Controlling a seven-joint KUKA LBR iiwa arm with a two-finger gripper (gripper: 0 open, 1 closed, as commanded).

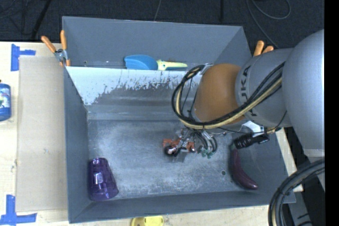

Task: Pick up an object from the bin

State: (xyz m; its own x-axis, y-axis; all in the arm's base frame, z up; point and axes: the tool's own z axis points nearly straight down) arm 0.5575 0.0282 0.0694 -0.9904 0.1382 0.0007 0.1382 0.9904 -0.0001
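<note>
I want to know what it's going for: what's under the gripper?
A small reddish-black thing lies on the bin floor right at the gripper. The arm's brown cover hides the floor behind it.

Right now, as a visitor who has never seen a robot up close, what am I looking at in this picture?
The big grey machine is a robot arm reaching in from the right. The orange-brown dome and the cables are parts of it. A single camera looks down from above, a little to one side, into a grey metal bin. At the arm's tip is the gripper, the part that grabs things, low over the middle of the bin floor. Right beside it lies a small reddish-brown object; I cannot tell whether it is gripped. A purple cup lies on its side in the near left corner, a dark purple aubergine lies near right, and a blue scoop sits by the far wall.
</note>
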